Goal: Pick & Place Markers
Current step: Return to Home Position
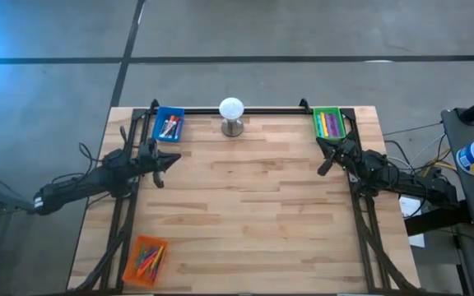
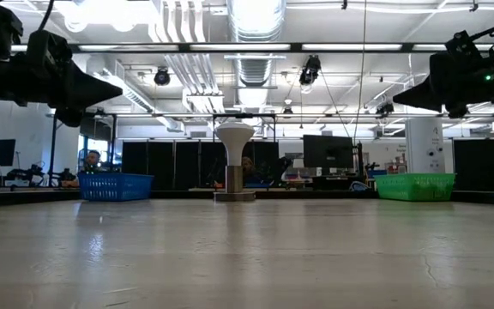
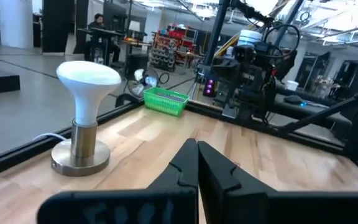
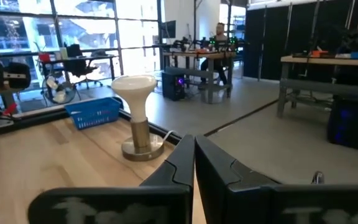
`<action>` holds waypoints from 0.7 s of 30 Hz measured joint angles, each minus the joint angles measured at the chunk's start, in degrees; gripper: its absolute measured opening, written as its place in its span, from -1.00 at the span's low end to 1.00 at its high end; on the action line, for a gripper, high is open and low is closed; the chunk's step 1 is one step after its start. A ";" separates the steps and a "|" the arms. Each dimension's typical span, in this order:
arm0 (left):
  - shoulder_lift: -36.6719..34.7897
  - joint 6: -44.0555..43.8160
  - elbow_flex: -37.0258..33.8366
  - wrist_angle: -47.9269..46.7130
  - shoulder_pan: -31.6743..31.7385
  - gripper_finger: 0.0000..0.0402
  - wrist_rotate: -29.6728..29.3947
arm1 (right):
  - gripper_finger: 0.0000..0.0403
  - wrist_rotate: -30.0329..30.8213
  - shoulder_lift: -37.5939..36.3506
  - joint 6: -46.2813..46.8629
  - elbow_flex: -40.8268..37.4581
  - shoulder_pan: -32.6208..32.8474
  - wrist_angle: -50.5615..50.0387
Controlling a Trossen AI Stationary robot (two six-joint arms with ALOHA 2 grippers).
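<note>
Two end effectors, both pinched shut and holding nothing, hanging above the worktop (image 1: 245, 205) at its side edges. Left end effector (image 1: 176, 159) is at the left edge; its wrist view shows the fingertips (image 3: 191, 163) pressed together. Right end effector (image 1: 322, 164) is at the right edge, with its fingertips (image 4: 188, 158) also pressed together. All visible markers sit in trays. Blue-tray markers (image 1: 169, 127) lie in the blue tray (image 1: 158, 123) at the far left corner, near the left end effector but not touching it. Green-tray markers (image 1: 329, 125) lie in the green tray (image 1: 327, 110) at the far right corner, near the right end effector. Orange-tray markers (image 1: 151, 261) lie in the orange tray (image 1: 136, 251) at the near left corner, well apart from both. White flared bulb on its metal stand (image 1: 232, 127) sits mid far edge, between the blue and green trays.
</note>
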 joint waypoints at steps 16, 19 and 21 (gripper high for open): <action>0.53 -1.06 0.26 -0.14 0.00 -1.00 -0.04 | -0.96 0.03 1.21 1.05 0.00 -0.04 0.01; 0.53 -1.08 0.26 -0.14 0.00 -1.00 -0.04 | -0.96 0.04 1.16 1.03 0.00 -0.04 0.03; 0.53 -1.08 0.26 -0.14 0.00 -1.00 -0.04 | -0.96 0.02 1.16 1.05 0.00 -0.04 0.03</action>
